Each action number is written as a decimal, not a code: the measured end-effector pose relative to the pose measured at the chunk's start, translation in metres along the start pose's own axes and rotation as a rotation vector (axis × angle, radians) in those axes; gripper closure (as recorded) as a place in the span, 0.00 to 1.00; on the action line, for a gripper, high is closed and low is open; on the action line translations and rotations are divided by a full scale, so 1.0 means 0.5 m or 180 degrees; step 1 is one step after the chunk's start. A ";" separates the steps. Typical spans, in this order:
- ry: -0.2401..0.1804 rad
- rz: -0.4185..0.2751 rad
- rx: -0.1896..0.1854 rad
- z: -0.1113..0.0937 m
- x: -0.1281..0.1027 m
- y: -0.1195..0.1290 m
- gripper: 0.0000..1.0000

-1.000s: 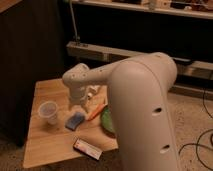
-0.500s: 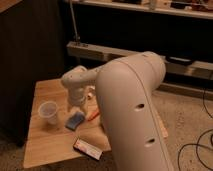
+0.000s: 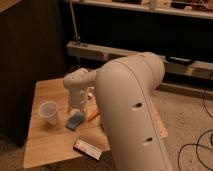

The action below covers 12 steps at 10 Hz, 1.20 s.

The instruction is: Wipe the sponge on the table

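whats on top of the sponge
The gripper hangs right over the sponge on the table; its own bulk hides whether they touch.

Gripper (image 3: 76, 106) over sponge (image 3: 75, 120) on table (image 3: 50, 145), cup (image 3: 48, 111) left

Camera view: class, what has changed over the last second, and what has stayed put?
The arm swung left in view, now hiding the bowl; the gripper edged down over the sponge. Nothing visibly grasped. Sponge, cup, box and table unmoved.

One sponge (image 3: 75, 120), one cup (image 3: 48, 111), perhaps one box (image 3: 88, 148)
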 end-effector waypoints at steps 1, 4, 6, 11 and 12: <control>0.0012 0.0006 -0.0007 0.004 0.002 -0.003 0.35; 0.0038 0.0023 -0.0057 0.023 0.007 -0.011 0.35; 0.0031 0.0033 -0.0065 0.031 0.008 -0.011 0.35; 0.0013 0.0110 -0.0030 0.052 0.002 0.000 0.35; 0.0015 0.0121 -0.0022 0.057 -0.001 0.002 0.35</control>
